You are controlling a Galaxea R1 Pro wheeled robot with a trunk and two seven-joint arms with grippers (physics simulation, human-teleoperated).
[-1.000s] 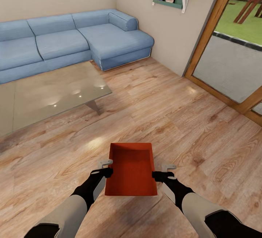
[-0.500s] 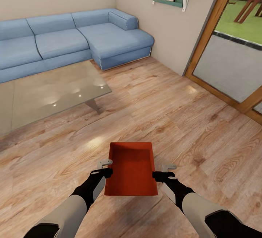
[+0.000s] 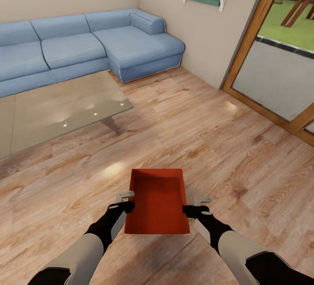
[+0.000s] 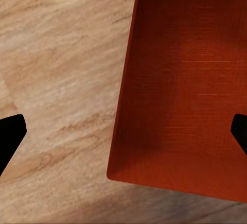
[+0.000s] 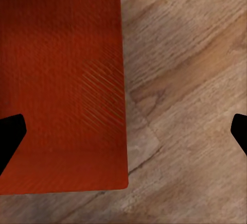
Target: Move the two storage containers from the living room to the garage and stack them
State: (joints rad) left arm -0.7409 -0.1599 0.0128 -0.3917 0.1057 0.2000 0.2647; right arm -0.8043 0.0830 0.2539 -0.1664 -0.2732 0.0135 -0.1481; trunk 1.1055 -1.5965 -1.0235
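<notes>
One red-orange storage container point(image 3: 158, 204) is resting on the wood-plank floor point(image 3: 226, 145) of the living room, below the left gripper point(image 3: 126, 202) and the right gripper point(image 3: 195, 205), each standing spread wide across a side wall, so there is no hold yet and both grippers are still coming down to the side walls. The head view is showing the blue sofa point(image 3: 87, 45), the glass table point(image 3: 56, 110) and the glass door point(image 3: 274, 71); the wrist views are showing the container's near corners point(image 4: 116, 175) standing on the planks.

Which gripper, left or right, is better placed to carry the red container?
Neither alone: left gripper and right gripper flank opposite walls of the storage container, both open, so carrying likely needs both.
</notes>
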